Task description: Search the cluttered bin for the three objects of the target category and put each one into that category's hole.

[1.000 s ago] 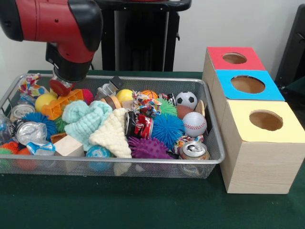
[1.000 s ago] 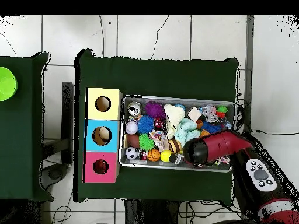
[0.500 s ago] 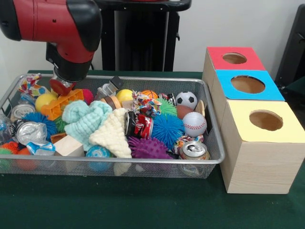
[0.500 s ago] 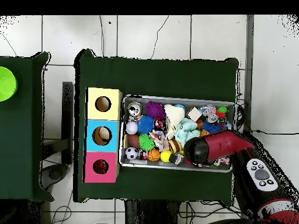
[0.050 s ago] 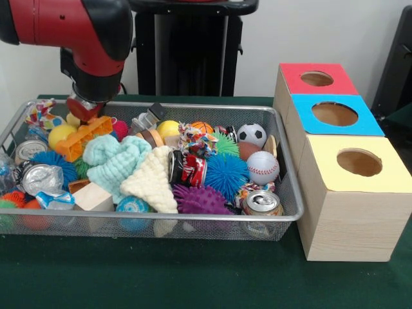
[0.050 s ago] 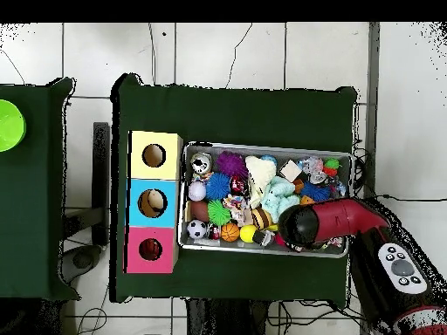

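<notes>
tool: low over the wire bin's far-left corner, grip state cannot be told | orange plastic block: just below it | balls: soccer ball, baseball lie close together, near holed boxes

A green cloth covers the counter. In the overhead view a second green-topped counter stands well apart to one side, with a bright green disc at its edge. The floor is pale tile with dark joints, and cables trail across it. In the front view a black pedestal stands before a white wall.
</notes>
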